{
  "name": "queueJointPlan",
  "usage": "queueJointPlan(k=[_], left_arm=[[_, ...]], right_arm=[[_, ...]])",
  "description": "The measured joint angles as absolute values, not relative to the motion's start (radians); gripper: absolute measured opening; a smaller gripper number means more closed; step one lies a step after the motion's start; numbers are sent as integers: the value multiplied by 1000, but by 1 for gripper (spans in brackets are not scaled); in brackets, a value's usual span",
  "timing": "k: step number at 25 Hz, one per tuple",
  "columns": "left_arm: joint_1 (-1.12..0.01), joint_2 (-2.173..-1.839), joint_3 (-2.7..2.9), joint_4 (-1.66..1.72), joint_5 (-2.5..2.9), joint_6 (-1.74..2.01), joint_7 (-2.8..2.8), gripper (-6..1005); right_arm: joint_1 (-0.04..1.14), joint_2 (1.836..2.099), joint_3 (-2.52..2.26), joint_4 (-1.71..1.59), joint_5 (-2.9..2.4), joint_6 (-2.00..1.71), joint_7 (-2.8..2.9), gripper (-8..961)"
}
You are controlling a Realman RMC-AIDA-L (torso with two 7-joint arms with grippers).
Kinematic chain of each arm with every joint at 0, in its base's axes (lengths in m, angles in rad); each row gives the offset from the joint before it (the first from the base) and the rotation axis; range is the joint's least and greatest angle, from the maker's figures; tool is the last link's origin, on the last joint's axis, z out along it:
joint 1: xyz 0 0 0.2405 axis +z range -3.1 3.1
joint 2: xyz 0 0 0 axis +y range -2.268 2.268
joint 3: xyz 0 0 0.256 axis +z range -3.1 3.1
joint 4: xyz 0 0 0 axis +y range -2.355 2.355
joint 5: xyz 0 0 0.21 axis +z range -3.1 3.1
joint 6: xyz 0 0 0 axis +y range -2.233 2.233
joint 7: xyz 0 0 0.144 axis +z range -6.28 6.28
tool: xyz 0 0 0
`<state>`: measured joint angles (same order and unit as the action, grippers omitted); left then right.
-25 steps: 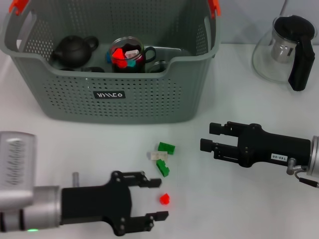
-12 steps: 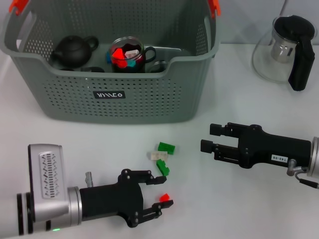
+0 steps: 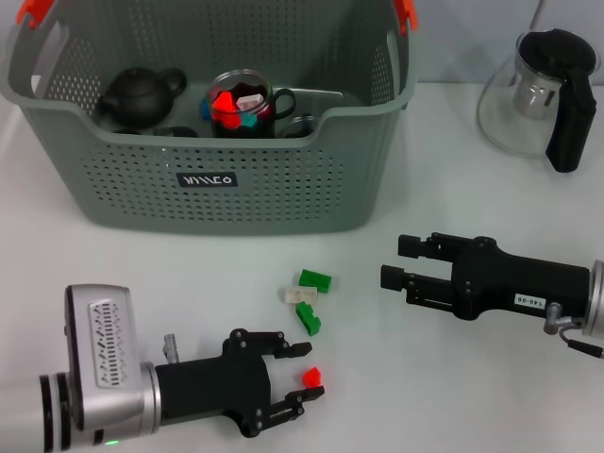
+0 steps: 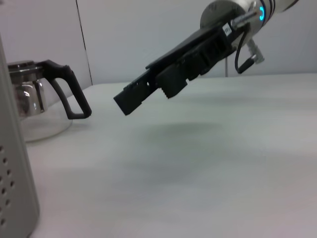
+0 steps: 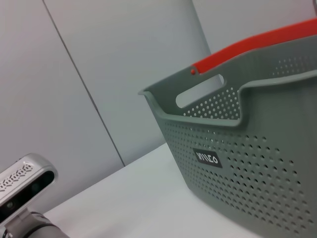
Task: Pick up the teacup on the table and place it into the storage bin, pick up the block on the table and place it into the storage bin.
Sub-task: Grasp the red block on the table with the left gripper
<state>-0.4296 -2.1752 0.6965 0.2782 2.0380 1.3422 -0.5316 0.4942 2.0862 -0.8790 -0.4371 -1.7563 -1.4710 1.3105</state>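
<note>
A small red block [image 3: 312, 377] lies on the white table near the front edge. My left gripper [image 3: 306, 374] is low at the table, open, with one finger on each side of the red block. Two green blocks [image 3: 315, 279] [image 3: 308, 319] and a white block [image 3: 299, 294] lie together just beyond it. The grey storage bin [image 3: 359, 111] [image 5: 257, 148] stands at the back. In it a glass teacup [image 3: 242, 102] holds coloured pieces. My right gripper [image 3: 397, 260] [image 4: 123, 101] hovers open and empty to the right of the blocks.
A black teapot [image 3: 142, 94] sits in the bin beside the teacup. A glass kettle [image 3: 533, 90] [image 4: 34, 109] with a black handle stands at the back right. The bin's wall [image 4: 12, 188] is close by the left wrist.
My left arm has slid forward so its fingers now flank the red block, and the gap between them has narrowed. The right arm has not moved.
</note>
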Motion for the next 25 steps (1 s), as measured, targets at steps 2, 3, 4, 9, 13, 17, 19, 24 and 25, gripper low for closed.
queueJointPlan(k=[2,3,4,9,13,17,19,24,25], left_arm=[[-432,-2175,697,270,2038,1330,-528,475],[-435,-2175,696,264,2038,1322,-528,472],[-437,-2175,697,262,2038,1320,-527,468],[-444,-2176,693,257,2036,1302,-526,451],[-446,-2176,686,257,2032,1301,-526,438],[-446,-2174,684,260,2018,1301,-526,424],[-446,-2174,684,260,2018,1301,-526,417],[-446,-2174,689,259,2023,1309,-525,400],[-445,-2174,691,258,2025,1310,-525,397]], right_arm=[[493,2086,-879,-437,-1756,-1471,1310,673],[493,2086,-879,-437,-1756,-1471,1310,673],[492,2086,-879,-437,-1756,-1471,1310,673],[491,2085,-879,-437,-1756,-1471,1309,673],[490,2085,-879,-437,-1756,-1471,1308,673],[489,2085,-879,-437,-1756,-1471,1308,673],[489,2085,-879,-437,-1756,-1471,1309,673],[489,2083,-879,-437,-1756,-1474,1312,674],[489,2083,-879,-437,-1756,-1475,1312,674]])
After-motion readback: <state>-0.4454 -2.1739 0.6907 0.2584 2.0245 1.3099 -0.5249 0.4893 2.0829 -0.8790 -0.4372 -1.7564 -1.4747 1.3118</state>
